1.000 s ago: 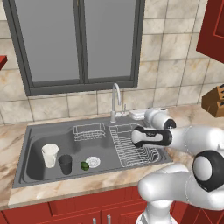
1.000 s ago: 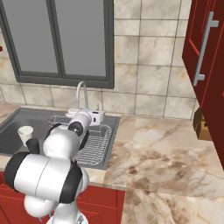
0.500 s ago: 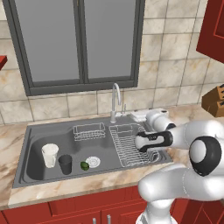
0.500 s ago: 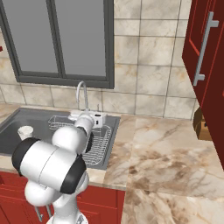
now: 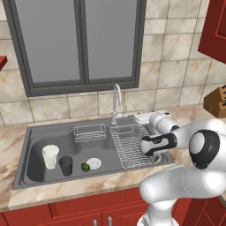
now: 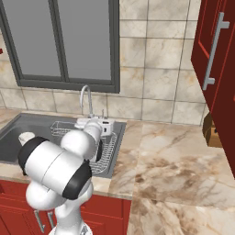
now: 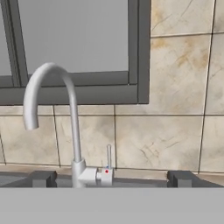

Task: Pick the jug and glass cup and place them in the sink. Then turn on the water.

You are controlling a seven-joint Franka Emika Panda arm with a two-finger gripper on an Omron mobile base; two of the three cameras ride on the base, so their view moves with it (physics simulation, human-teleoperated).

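The end effector (image 7: 111, 178) is facing the tap (image 7: 72, 131) with its fingertips (image 7: 43, 178) spread wide, gripping nothing, over the right basin's wire rack (image 5: 128, 148). The jug (image 5: 50, 156) and cup (image 5: 66, 165) are standing side by side in the sink's (image 5: 31, 167) left basin, cup right of jug.

Even bright rendered light, soft shadows, slightly blurry

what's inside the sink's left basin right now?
In the sink left basin: the pale jug, the dark glass cup beside it, a small green item and the drain. A wire rack sits behind. The jug's contents can't be made out.
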